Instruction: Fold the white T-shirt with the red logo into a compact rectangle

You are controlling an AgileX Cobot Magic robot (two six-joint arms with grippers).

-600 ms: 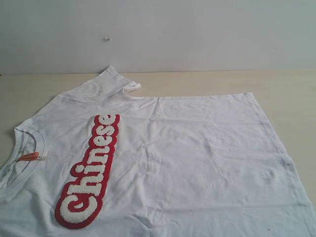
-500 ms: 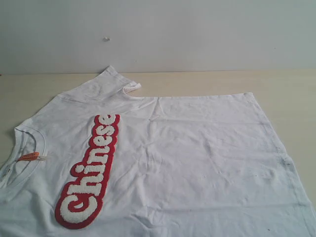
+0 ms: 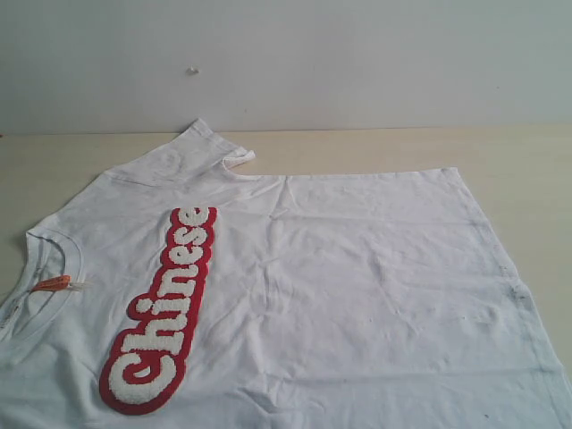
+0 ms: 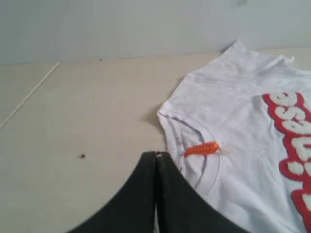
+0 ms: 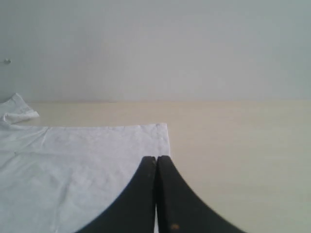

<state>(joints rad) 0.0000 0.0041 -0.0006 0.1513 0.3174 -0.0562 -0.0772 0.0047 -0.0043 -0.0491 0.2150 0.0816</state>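
Observation:
The white T-shirt (image 3: 357, 295) lies spread flat on the table, neck to the left and hem to the right. Its red logo (image 3: 165, 308) with fuzzy white "Chinese" letters runs across the chest. An orange neck tag (image 3: 52, 284) sits inside the ribbed collar. One sleeve (image 3: 192, 147) points toward the far wall. No gripper shows in the exterior view. In the left wrist view my left gripper (image 4: 156, 154) is shut and empty, just beside the collar and the neck tag (image 4: 201, 148). In the right wrist view my right gripper (image 5: 156, 158) is shut and empty above the shirt's hem corner (image 5: 163, 127).
The beige table (image 3: 518, 170) runs back to a pale wall (image 3: 357, 54). A small dark speck (image 4: 82, 156) lies on the table left of the collar. A thin seam line (image 4: 29, 94) crosses the tabletop at the far left.

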